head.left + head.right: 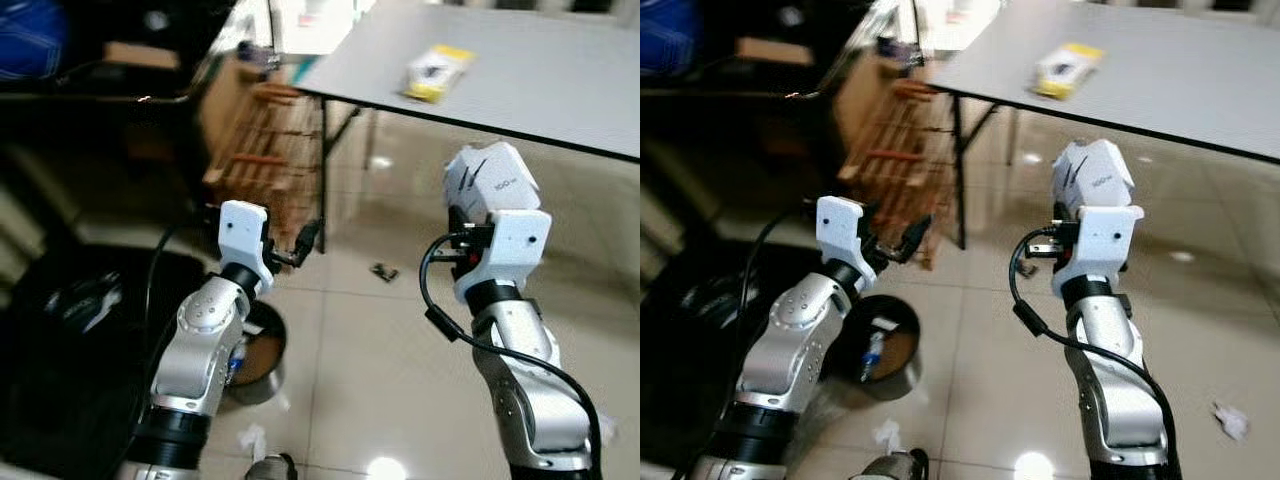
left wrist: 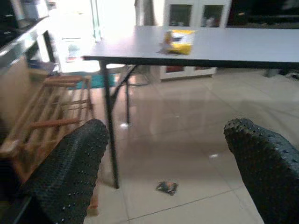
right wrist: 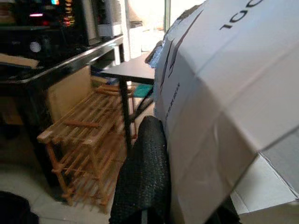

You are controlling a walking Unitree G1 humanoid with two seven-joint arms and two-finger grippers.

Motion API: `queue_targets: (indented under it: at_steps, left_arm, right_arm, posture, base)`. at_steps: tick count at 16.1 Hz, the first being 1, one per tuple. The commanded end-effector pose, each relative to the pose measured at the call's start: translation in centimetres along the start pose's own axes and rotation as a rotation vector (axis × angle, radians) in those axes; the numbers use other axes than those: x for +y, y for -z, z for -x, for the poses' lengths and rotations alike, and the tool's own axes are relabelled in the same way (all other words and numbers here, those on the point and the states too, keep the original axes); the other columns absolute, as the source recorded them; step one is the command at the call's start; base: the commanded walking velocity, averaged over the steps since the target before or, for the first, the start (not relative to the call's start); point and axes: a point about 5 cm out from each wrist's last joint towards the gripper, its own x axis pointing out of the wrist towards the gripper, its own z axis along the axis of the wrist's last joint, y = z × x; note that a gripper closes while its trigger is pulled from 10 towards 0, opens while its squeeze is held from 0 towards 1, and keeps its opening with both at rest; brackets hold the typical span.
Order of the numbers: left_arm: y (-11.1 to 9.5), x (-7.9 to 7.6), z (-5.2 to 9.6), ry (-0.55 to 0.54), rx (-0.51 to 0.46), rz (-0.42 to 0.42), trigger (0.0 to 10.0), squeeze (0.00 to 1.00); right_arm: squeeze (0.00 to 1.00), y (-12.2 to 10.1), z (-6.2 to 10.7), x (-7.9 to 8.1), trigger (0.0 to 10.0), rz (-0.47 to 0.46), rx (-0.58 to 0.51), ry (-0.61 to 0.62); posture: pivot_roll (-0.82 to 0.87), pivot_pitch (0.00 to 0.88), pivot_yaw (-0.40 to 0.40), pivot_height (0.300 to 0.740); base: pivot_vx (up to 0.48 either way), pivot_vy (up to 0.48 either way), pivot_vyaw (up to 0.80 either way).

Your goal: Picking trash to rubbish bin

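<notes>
I'm looking down at a glossy tiled floor (image 1: 400, 360), with a grey table (image 1: 560, 80) standing over it ahead and to my right. A wooden slatted rack (image 1: 265, 150) is leaning beside the table's black leg (image 1: 325, 170), and a dark counter (image 3: 60, 60) is running along behind it on the left.

Low on my left a black rubbish bin (image 1: 885, 350) is sitting on the floor just beside my left arm, and I'm seeing some brown and blue bits lying inside it.

My right gripper (image 1: 480, 215) is raised at mid height in front of the table edge and is clamping a white crushed carton (image 1: 490, 180) with black printing; in the right wrist view one black finger (image 3: 145, 177) is pressing flat against the carton's side.

My left gripper (image 1: 300, 245) is held up above the bin, empty, fingers spread wide; in the left wrist view both studded fingers (image 2: 70, 172) are standing far apart, with the floor showing between them.

A yellow and white packet (image 1: 437, 72) is lying on the table top, well away from both grippers. A small dark wrapper (image 1: 384, 271) is lying on the floor near the table leg. White crumpled paper (image 1: 1232, 420) is lying on the floor to the far right, and another white scrap (image 1: 885, 434) is sitting just beside the bin.
</notes>
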Motion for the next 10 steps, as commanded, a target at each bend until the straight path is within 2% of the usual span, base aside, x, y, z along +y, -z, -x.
queue_targets:
  at_steps: [1,10]
  left_arm:
    - [-0.03,0.06,-0.04,0.001,0.003,0.005,10.0,0.00]
    - [0.04,0.16,-0.16,-0.006,0.012,-0.006,10.0,0.00]
  right_arm:
    - [0.00,0.07,0.05,0.07,10.0,0.008,0.006,-0.008]
    - [0.00,0.05,-0.02,0.11,10.0,0.009,0.007,-0.021]
  posture:
    - [-0.03,0.096,0.034,0.740]
    - [-0.03,0.096,0.034,0.740]
  base:
    - [0.000,0.000,0.80]
    - [0.000,0.000,0.80]
